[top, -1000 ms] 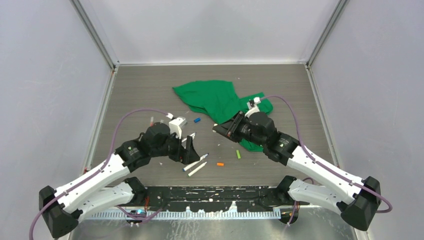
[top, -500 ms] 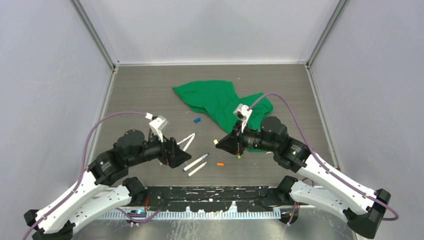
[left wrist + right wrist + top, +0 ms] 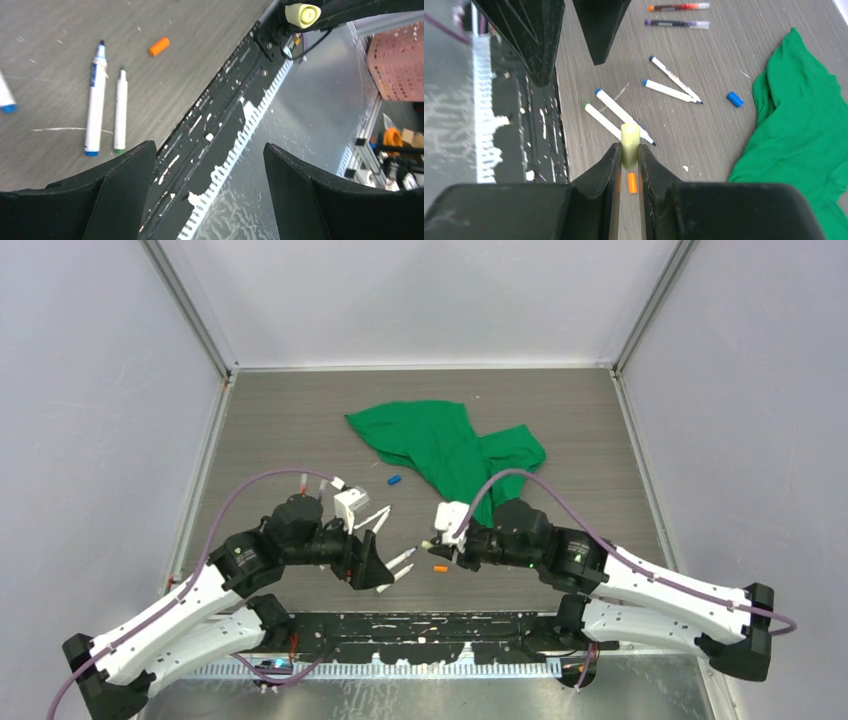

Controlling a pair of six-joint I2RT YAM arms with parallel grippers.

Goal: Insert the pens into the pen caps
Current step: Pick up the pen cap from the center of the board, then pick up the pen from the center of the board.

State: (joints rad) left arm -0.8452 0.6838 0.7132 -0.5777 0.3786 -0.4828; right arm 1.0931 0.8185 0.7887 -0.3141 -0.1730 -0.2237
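Top external view: both arms reach toward the near middle of the counter point(image 3: 290, 430). The right gripper point(image 3: 438, 546) has its jaws closed on a yellow cap point(image 3: 427, 543), held above the counter and pointing toward the left arm. From the right wrist, that cap point(image 3: 630, 140) sits pinched between the two fingers and sticks out past their tips. An orange cap point(image 3: 440, 568) lies on the counter just beside this gripper, toward the near edge.

The left gripper point(image 3: 380, 572) has its jaws spread wide and carries nothing. It hangs over the near edge of the counter, by the near ends of a blue-ended pen point(image 3: 95, 100) and a green-ended pen point(image 3: 120, 110). These lie almost parallel with bare tips pointing away. In the left wrist view both pens sit outside the left finger, and the black rail point(image 3: 220, 130) along the counter's edge, a white toothed strip and bare metal show between the fingers.

Farther back, two more pens point(image 3: 375, 518) form a narrow V. A blue cap point(image 3: 394, 480) rests near the edge of the green cloth point(image 3: 440, 445). The right wrist view also catches an orange pen point(image 3: 679, 7) and a purple pen point(image 3: 676, 23) lying side by side beyond the left arm.
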